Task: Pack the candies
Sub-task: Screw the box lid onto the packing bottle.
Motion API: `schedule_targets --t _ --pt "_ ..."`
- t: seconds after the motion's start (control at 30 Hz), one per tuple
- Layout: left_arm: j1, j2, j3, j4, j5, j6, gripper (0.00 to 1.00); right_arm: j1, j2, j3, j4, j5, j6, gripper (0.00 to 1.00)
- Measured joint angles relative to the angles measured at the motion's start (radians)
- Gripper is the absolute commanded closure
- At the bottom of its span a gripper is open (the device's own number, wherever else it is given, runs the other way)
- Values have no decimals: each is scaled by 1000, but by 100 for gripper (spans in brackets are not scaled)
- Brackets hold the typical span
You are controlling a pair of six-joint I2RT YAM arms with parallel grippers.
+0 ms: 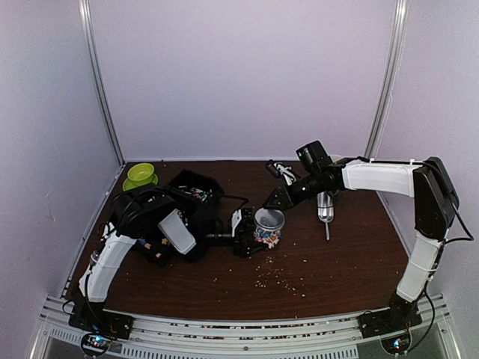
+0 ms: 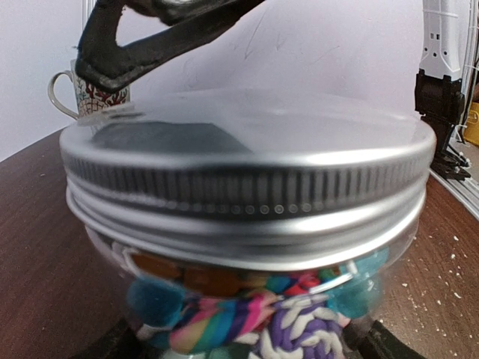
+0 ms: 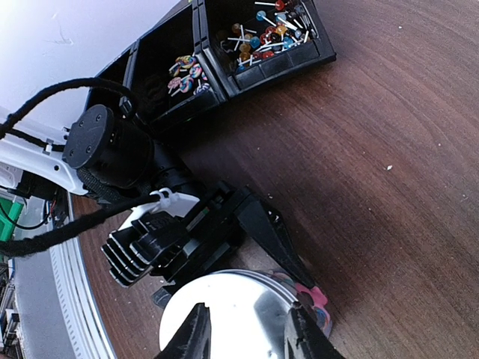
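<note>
Some candies (image 3: 187, 75) are left in the black bins (image 3: 281, 67). Others are packed in the glass jar (image 2: 374, 284), which is clamped by the left gripper (image 1: 253, 233), its metal lid (image 2: 247, 172) set on. Above it, the right gripper (image 3: 251, 333) is held part-spread, pinching nothing; tightening is judged outstanding.

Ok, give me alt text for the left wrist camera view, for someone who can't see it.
Close-up of a glass jar with a ribbed silver lid, packed with colourful candies, brown table either side. The right hand's black fingers hang over the lid, and a patterned mug stands behind.
</note>
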Motion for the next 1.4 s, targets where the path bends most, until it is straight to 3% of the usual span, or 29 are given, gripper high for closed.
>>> schedule_targets --t 0.47,0.83,1.4 --pt "0 0 1 0 2 -3 27 -17 24 0 -3 -8 -5 65" --pt "1 2 2 0 7 -1 27 -26 35 -23 34 -22 -19 84" --pt "3 4 2 5 37 5 26 -39 -142 -273 169 2 37 86"
